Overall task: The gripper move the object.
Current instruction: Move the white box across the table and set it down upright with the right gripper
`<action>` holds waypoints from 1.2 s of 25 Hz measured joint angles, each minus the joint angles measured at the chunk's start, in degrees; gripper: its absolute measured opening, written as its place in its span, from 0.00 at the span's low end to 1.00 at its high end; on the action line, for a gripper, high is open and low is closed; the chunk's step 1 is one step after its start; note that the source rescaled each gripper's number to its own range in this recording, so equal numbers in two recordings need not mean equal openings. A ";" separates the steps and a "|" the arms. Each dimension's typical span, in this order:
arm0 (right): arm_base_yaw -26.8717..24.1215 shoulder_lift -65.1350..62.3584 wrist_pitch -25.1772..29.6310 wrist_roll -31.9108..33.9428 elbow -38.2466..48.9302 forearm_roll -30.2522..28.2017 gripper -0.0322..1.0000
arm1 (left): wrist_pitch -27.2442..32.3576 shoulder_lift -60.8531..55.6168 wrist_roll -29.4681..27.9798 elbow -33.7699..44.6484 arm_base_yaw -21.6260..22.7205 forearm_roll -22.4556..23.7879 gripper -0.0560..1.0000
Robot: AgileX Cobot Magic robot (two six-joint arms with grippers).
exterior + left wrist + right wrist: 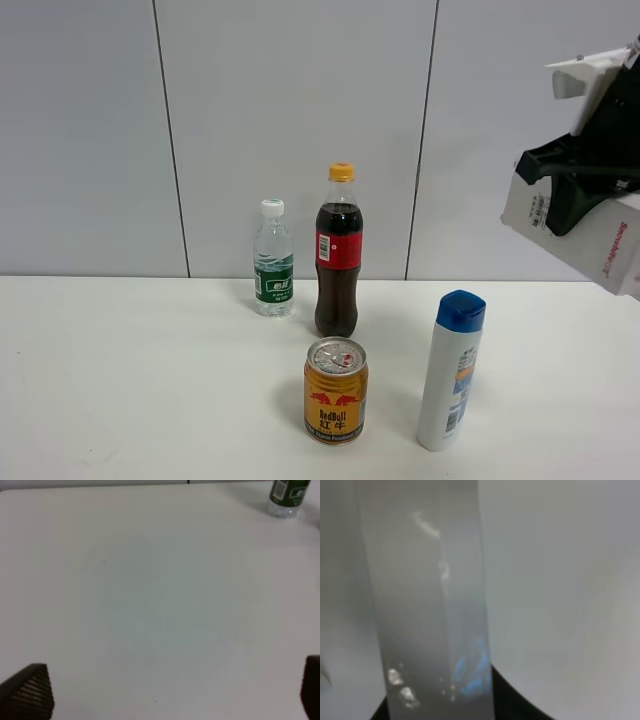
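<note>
My right gripper point(580, 185) is a black claw at the upper right of the exterior view, shut on a flat white cardboard box point(610, 245) with red lettering at one end and a black-print label. It holds the box tilted, high above the table's right side. In the right wrist view the box point(430, 595) is a blurred pale upright band left of centre. My left gripper point(170, 695) is open and empty over bare table; only its two dark fingertips point(30, 690) show.
On the white table point(130, 380) stand a small water bottle point(272, 260), a cola bottle point(339, 255), a Red Bull can point(336, 392) and a white blue-capped bottle point(451, 372). The water bottle point(289, 497) also shows in the left wrist view.
</note>
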 joint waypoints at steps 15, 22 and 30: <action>-1.13 21.65 -8.21 -7.77 -5.19 5.87 0.03 | 0.00 0.00 0.00 0.00 0.00 0.00 1.00; -0.52 27.79 -8.89 -9.17 -13.86 6.56 0.03 | 0.00 0.00 0.00 0.00 0.00 0.00 1.00; 1.96 34.52 -9.93 -13.16 -18.08 10.63 0.03 | 0.00 0.00 0.00 0.00 0.00 0.00 1.00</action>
